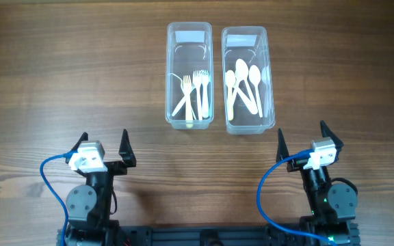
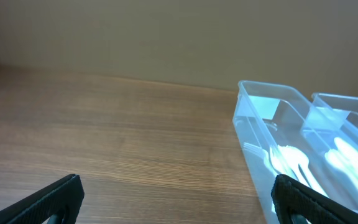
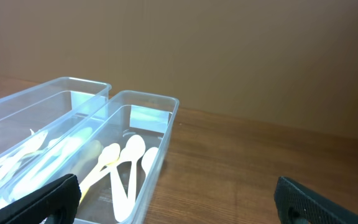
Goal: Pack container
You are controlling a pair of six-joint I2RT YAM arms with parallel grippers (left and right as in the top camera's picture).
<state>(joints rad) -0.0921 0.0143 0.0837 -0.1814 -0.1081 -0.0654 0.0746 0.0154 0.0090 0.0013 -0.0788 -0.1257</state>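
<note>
Wood-grain table bears two clear rectangular tubs (cream plastic forks, spoons).

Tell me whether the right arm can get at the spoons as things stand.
Probably yes: the right end effector sits open near the open-topped spoon bin, nothing lies between them, and the spoons lie exposed inside.

Black left hand and right hand, pointed fingers, white wrist blocks, looping blue cables
</note>
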